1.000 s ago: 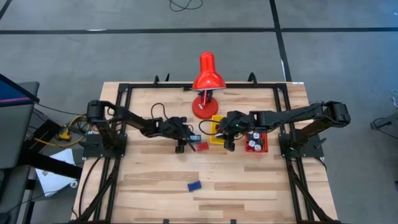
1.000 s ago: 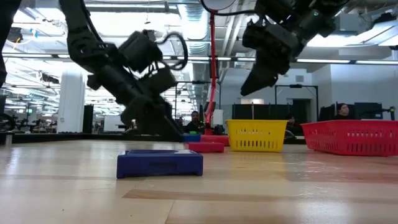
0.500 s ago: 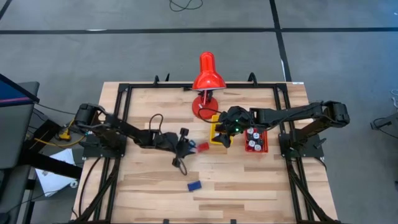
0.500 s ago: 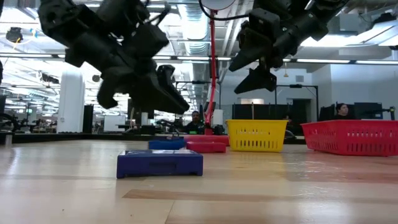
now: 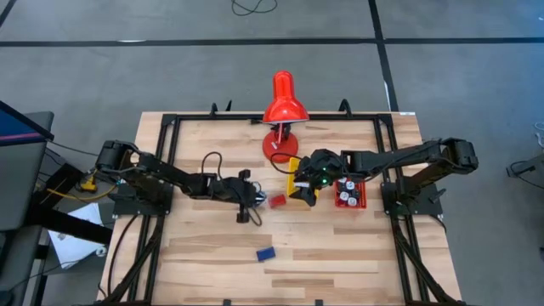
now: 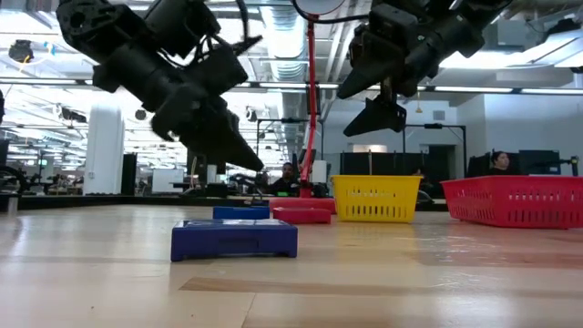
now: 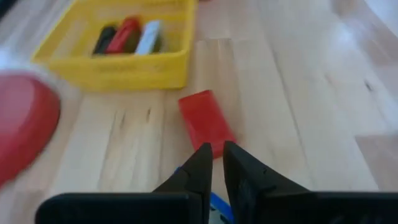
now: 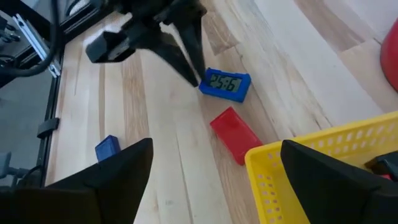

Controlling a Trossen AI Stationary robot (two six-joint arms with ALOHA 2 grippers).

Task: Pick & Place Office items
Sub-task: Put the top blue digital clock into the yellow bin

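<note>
My left gripper (image 5: 256, 202) (image 7: 214, 159) hangs shut a little above the table (image 6: 252, 162). Its tip is over a small blue clock-like block (image 8: 225, 84) (image 6: 241, 211) and touches nothing. A flat red block (image 7: 204, 121) (image 5: 277, 201) lies on the wood just beyond it. Another blue block (image 5: 265, 253) (image 6: 234, 239) lies flat toward the near edge. My right gripper (image 5: 305, 190) (image 6: 381, 98) (image 8: 214, 180) stands open in the air over the near-left rim of the yellow tray (image 8: 323, 146) and holds nothing.
The yellow tray (image 7: 112, 65) holds a few small pieces (image 7: 127, 36). A red tray (image 5: 350, 194) with round-topped bits stands to its right. The red desk lamp (image 5: 280, 109) stands behind them at the far edge. Bare wood (image 5: 340, 255) lies near.
My left gripper has risen off the table, drawn back toward the near edge, and shut its fingers. The small blue clock block now lies farther left and nearer. My right gripper has stayed over the yellow tray, rolled about its axis, and opened wide.
</note>
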